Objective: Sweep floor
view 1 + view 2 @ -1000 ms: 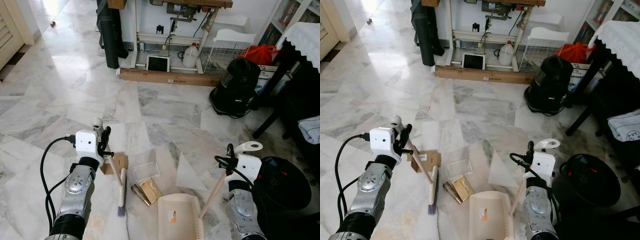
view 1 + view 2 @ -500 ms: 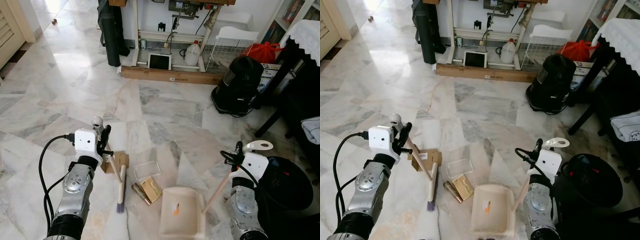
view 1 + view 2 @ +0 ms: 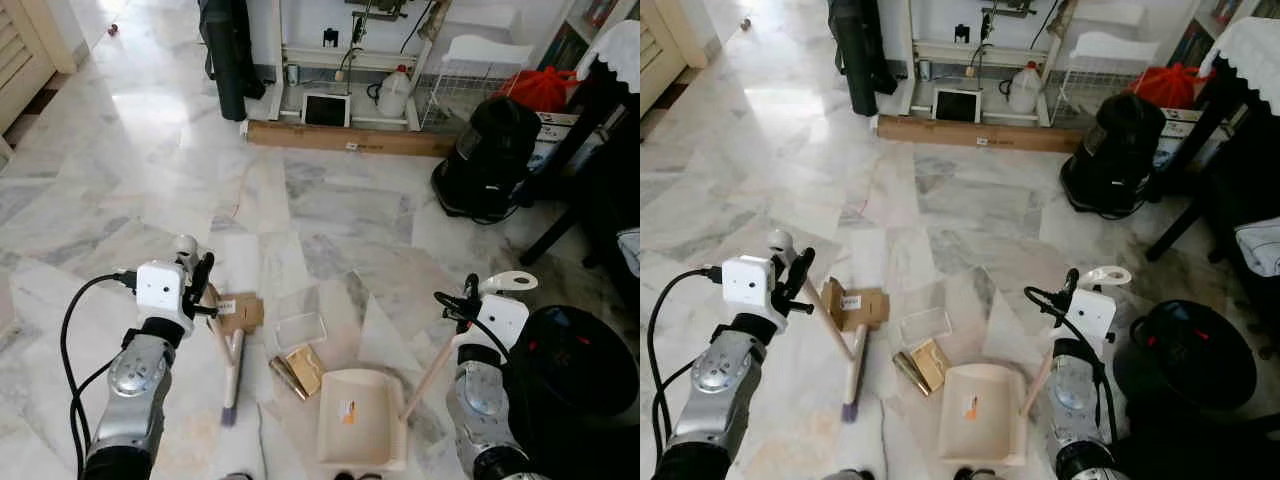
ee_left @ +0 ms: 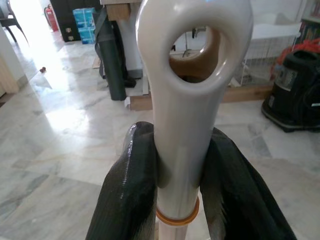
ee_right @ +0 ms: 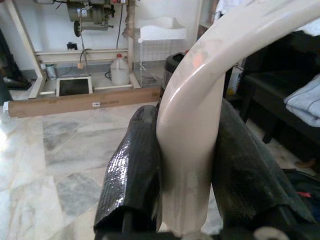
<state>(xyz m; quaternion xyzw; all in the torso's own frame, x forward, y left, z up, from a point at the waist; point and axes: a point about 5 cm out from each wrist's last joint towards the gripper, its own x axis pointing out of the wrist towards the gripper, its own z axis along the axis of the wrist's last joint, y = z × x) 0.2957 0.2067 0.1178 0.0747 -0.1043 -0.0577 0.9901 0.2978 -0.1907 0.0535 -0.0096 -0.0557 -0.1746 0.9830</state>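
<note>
Broom (image 3: pixel 231 370) bristles rest on the marble floor (image 3: pixel 150 150), well below and ahead of the left gripper (image 4: pixel 175 165), whose two black fingers (image 4: pixel 131 190) are clamped on the cream handle just under its hanging loop. From the fingers the stick slants down to the brush head, which lies just beside a flattened cardboard piece (image 3: pixel 238 312).

Between the two sets of fingers lies the litter: a clear plastic tray (image 3: pixel 301 329), a small tan box (image 3: pixel 304 366) and a dark tube (image 3: pixel 288 378), the last two touching or nearly so.

The right gripper (image 5: pixel 185 165) has its fingers (image 5: pixel 135 170) pressed tight on the curved cream handle of the dustpan (image 3: pixel 355 418). The pan sits flat on the floor, below and to the left of those fingers, its open mouth towards the litter and near the tan box; an orange label shows on its floor.

Well beyond both grippers a long cardboard box (image 3: pixel 345 138) lies before a sewing-machine stand, with a white jug (image 3: pixel 396 96) behind it. A black vacuum cleaner (image 3: pixel 490 160) stands farther right, and a black round object (image 3: pixel 580 365) sits just beside the right arm.
</note>
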